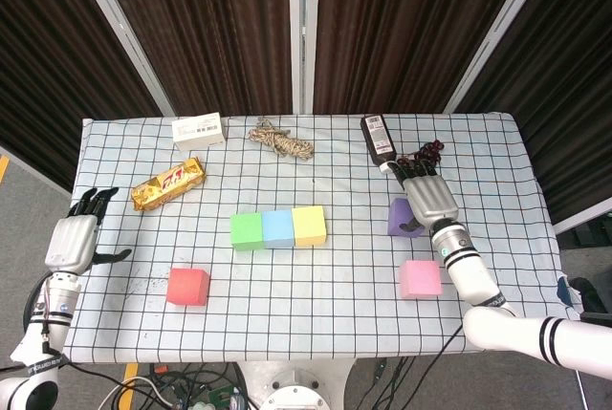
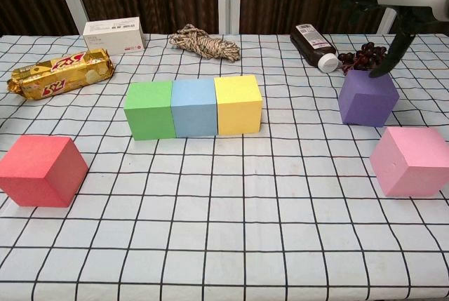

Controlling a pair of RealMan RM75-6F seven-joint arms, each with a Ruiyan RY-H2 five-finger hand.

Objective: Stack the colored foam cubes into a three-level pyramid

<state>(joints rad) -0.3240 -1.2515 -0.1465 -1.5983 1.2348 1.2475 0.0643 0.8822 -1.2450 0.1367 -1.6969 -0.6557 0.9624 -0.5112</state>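
Note:
A green cube (image 1: 247,230) (image 2: 149,109), a blue cube (image 1: 278,227) (image 2: 193,107) and a yellow cube (image 1: 309,226) (image 2: 238,104) stand touching in a row at the table's middle. A red cube (image 1: 187,286) (image 2: 41,170) lies at the front left, a pink cube (image 1: 420,278) (image 2: 411,161) at the front right. My right hand (image 1: 426,198) (image 2: 408,3) hovers open over the purple cube (image 1: 398,217) (image 2: 366,97), fingers spread, holding nothing. My left hand (image 1: 76,236) hangs open off the table's left edge.
Along the back stand a white box (image 1: 198,130) (image 2: 114,35), a gold snack bar (image 1: 168,183) (image 2: 59,74), a rope coil (image 1: 280,140) (image 2: 204,41), a dark bottle (image 1: 378,140) (image 2: 314,45) and dark grapes (image 1: 425,154) (image 2: 361,55) right behind the purple cube.

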